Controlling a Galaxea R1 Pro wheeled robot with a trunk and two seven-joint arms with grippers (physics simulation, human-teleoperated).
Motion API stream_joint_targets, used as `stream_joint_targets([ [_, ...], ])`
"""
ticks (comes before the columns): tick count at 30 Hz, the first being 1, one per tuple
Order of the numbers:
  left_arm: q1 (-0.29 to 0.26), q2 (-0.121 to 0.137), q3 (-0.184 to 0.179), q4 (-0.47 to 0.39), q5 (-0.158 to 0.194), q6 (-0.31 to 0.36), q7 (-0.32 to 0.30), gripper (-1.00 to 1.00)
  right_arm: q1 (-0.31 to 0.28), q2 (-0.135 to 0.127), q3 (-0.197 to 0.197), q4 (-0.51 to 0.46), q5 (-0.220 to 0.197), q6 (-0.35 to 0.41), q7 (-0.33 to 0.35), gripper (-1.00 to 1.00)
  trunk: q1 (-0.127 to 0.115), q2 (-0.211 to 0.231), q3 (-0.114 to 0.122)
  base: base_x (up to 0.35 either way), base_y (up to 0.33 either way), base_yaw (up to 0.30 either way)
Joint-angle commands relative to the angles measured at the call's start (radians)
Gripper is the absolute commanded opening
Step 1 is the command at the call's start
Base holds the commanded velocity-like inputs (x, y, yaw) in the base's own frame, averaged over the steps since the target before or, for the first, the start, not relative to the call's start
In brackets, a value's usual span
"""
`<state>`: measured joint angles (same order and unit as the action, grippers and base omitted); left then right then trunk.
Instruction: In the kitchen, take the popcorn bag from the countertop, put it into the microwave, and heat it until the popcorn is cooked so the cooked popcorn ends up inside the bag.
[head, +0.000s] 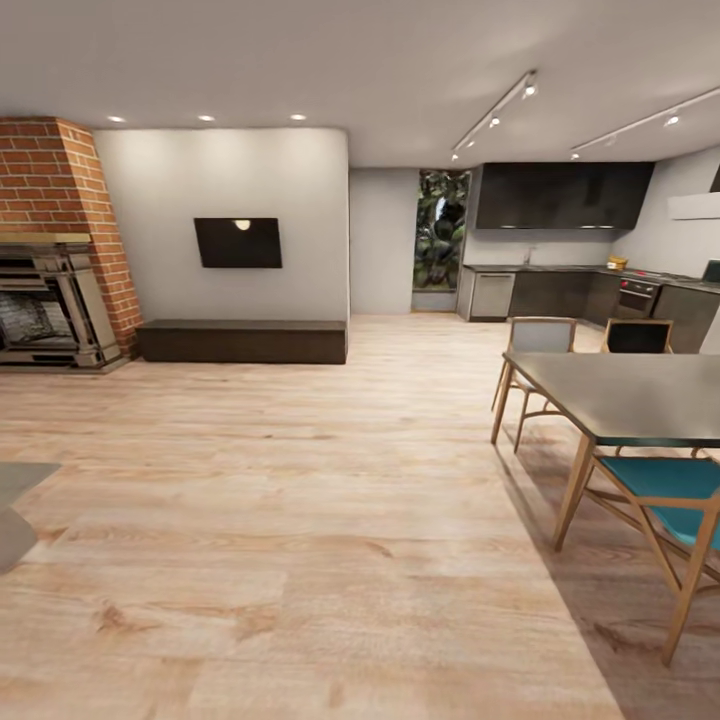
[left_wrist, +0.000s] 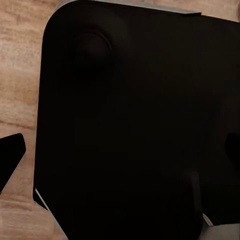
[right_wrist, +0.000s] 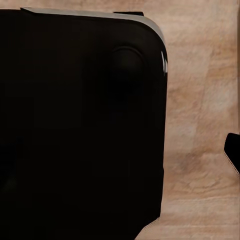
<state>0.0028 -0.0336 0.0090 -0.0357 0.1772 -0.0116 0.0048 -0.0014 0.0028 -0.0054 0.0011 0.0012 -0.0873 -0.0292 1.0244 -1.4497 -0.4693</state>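
I stand in a living room, with the kitchen far off at the back right. Its grey countertop (head: 560, 268) runs over dark cabinets below black wall cupboards. The popcorn bag and the microwave are out of view or too small to make out. My left gripper (left_wrist: 125, 155) and right gripper (right_wrist: 120, 160) hang over my own black base (left_wrist: 130, 125) and the wood floor. One dark fingertip (left_wrist: 11, 159) stands far out at the picture's edge, as does the other arm's fingertip (right_wrist: 233, 152). Nothing lies between the fingers.
A dark dining table (head: 640, 395) with wooden chairs, one with a teal seat (head: 665, 485), stands at the right. A brick fireplace (head: 50, 290), a low dark bench (head: 243, 340) and a wall screen (head: 238, 242) line the left. A built-in oven (head: 638, 295) sits under the counter.
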Motion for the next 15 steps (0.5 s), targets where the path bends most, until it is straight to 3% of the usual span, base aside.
stream_joint_targets([
  [1,0.0,0.0,0.0,-0.001,0.007,-0.002,0.0,1.0,0.0,0.0,-0.001,0.0,-0.001,-0.003,-0.003,1.0,0.001,0.0,-0.001,0.331,0.0,0.0],
  [15,0.0,0.0,-0.001,-0.001,0.008,-0.001,0.001,1.0,0.0,0.0,0.0,0.0,0.0,-0.003,-0.003,1.0,0.001,0.0,-0.001,0.331,0.0,0.0],
])
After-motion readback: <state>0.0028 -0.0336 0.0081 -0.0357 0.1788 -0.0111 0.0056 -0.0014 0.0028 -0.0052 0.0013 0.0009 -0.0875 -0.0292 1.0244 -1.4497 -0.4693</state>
